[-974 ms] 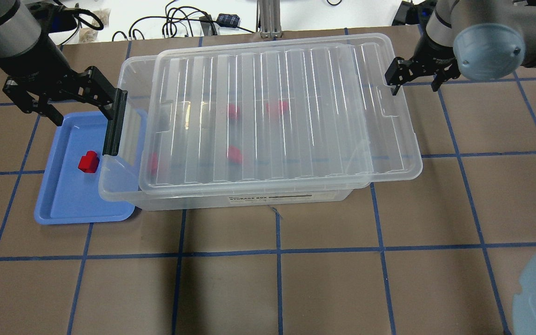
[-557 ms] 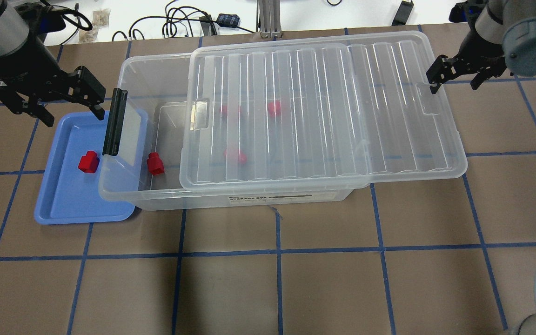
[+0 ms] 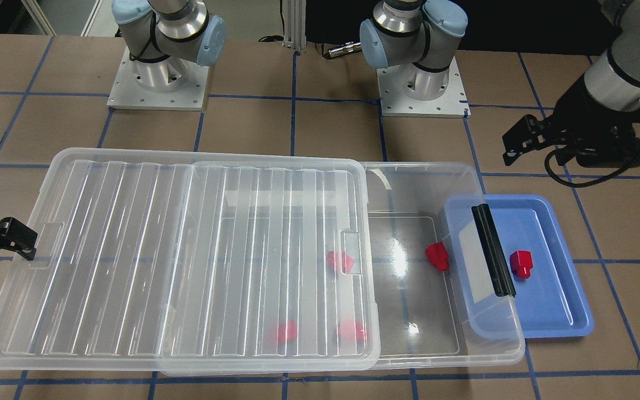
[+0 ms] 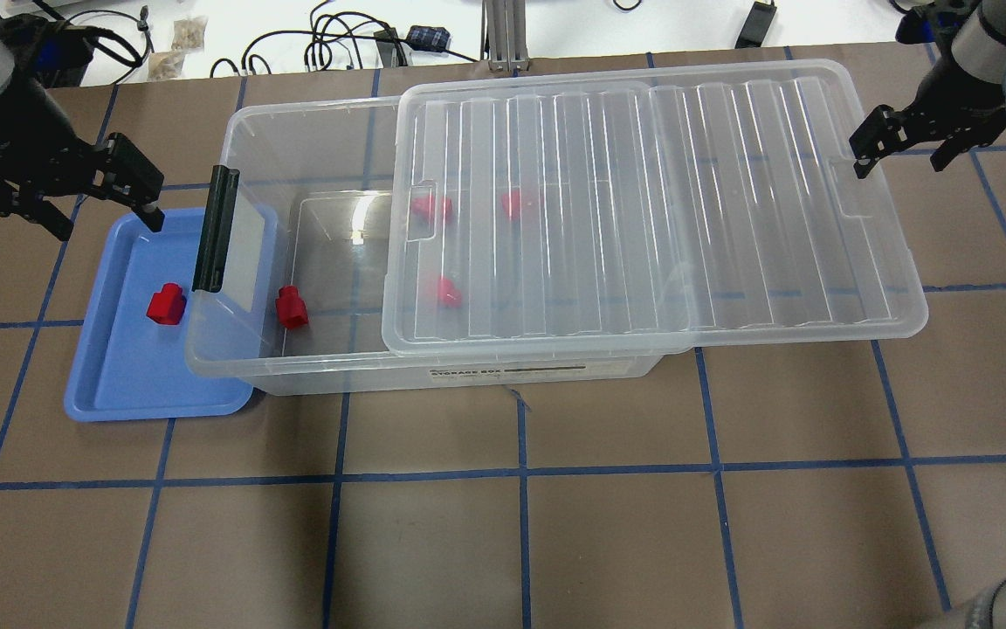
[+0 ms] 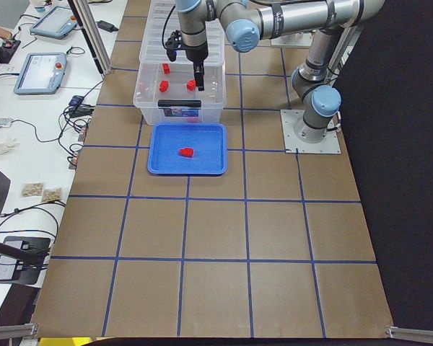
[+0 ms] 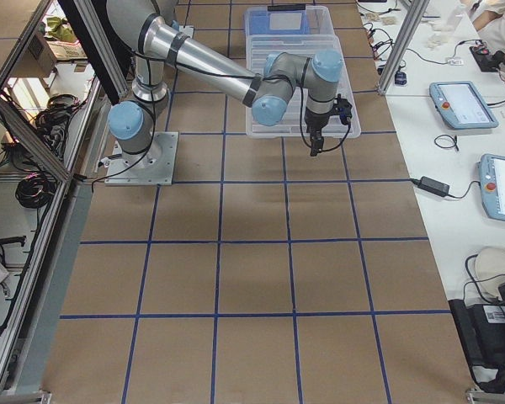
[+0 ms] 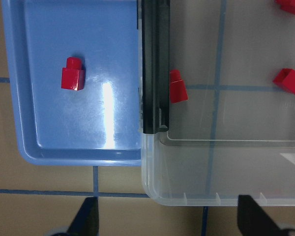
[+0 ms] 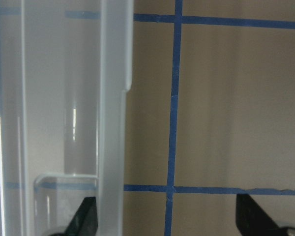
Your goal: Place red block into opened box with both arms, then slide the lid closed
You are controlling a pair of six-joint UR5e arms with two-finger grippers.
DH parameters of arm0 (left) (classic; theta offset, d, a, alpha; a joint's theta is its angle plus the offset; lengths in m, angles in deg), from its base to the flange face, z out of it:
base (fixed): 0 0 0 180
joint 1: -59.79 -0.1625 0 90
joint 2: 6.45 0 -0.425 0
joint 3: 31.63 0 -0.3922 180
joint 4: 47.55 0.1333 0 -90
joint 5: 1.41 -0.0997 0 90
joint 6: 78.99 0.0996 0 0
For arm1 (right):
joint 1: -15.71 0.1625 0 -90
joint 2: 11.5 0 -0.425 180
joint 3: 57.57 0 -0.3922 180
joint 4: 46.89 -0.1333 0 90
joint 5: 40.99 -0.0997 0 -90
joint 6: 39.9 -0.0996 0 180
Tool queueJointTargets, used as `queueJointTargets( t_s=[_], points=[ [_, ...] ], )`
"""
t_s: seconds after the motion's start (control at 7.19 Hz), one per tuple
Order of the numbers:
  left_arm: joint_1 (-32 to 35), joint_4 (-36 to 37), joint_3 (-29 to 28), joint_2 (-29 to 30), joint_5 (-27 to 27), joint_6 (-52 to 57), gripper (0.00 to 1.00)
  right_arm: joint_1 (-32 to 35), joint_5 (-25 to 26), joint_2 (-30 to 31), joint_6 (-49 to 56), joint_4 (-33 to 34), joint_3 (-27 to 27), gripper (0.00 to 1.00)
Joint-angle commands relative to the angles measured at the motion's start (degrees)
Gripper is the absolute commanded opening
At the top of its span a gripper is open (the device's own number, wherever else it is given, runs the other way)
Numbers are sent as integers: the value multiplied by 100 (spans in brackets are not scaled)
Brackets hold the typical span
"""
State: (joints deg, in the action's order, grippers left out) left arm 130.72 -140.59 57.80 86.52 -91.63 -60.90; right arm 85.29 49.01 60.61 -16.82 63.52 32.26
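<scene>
Overhead view first: the red block (image 4: pixel 165 304) lies alone on the floor of the blue tray (image 4: pixel 127 376), stub end toward 12 o'clock, clear of the tray's walls. Just at its 3 o'clock the box (image 4: pixel 363 371) begins. The box rim overhangs that side of the tray, and the black clip (image 4: pixel 215 229) is on that short end.

In the uncovered end of the box a second block (image 4: pixel 292 307) sits near the clip-side wall. Three more blocks (image 4: pixel 446 291) show blurry red through the lid (image 4: pixel 660 210). The lid rests on the box shifted toward 3 o'clock, leaving the 9 o'clock end uncovered and hanging well past the opposite end.

The left gripper (image 4: pixel 107 225) hovers at the block's 11 o'clock, over the tray's far edge, jaws spread wide with nothing in them.

The right gripper (image 4: pixel 899 164) is at the lid's 3 o'clock end, up toward the 2 o'clock corner. Its jaws are also wide apart. The wrist view puts the lid's rim just inside one finger, with the other out over the bare table (image 4: pixel 520 542), and neither clamped on anything.
</scene>
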Motion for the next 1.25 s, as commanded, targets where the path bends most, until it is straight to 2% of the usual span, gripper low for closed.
queueJointTargets(
  t_s=[0.0,0.28,0.56,0.7,0.97,1.11],
  points=[
    [-674,390,108,352,21,1061,100,-6,0,14,3,-1,0,100],
    [-940,1397,511,730,13,1754,100,-6,-35,14,3,7,-9,100],
    [-1168,1815,828,1186,56,2014,100,55,-105,171,-5,-97,-245,100],
    [-1178,2382,891,1406,39,2075,100,73,-114,398,-49,-568,-420,100],
    [-1178,2484,891,1810,56,2067,100,283,-167,1135,-276,-1386,-623,100],
    [-1169,2510,883,1995,74,2049,100,345,-140,1400,-791,-1712,-572,100]
  ],
)
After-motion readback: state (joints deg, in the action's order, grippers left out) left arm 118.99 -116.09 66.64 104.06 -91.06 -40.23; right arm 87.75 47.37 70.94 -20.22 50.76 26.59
